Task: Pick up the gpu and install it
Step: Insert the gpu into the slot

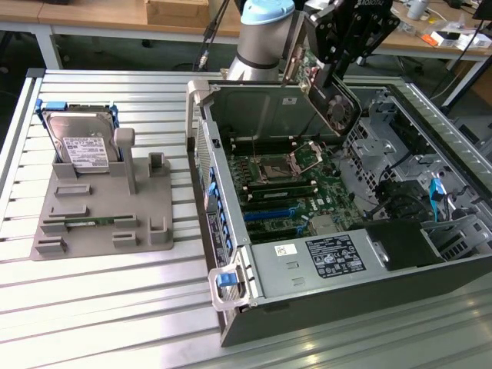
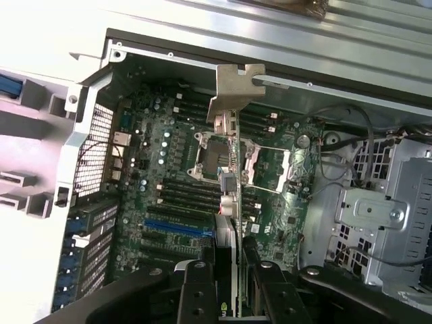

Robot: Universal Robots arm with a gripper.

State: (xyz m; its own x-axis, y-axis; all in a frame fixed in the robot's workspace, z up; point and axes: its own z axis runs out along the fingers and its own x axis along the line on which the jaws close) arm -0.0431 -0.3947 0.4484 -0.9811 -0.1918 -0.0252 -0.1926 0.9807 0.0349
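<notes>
Black fingers were clamped hard on the gpu, one on each face of the card, so the gripper was definitely grasping it. From the wrist view the card was edge-on, basically a thin green line ending in the silver bracket. The end of the card between the fingers was hidden by them.

In the exterior view the gpu hung tilted in the gripper, up over the far wall of the open computer case, with its round fan at the lower end. It was well clear of the motherboard and its blue slots. Couldn't tell if the bracket end brushed that far wall. The arm was cut off at the top of the picture.

The case lay on its side on the slatted metal table, toward the edge on the exterior view's right and running out of shot there. Near the opposite edge sat a grey fixture with a hard drive propped up at its far corner. A thin green strip lay low in the fixture, too small to make out.
</notes>
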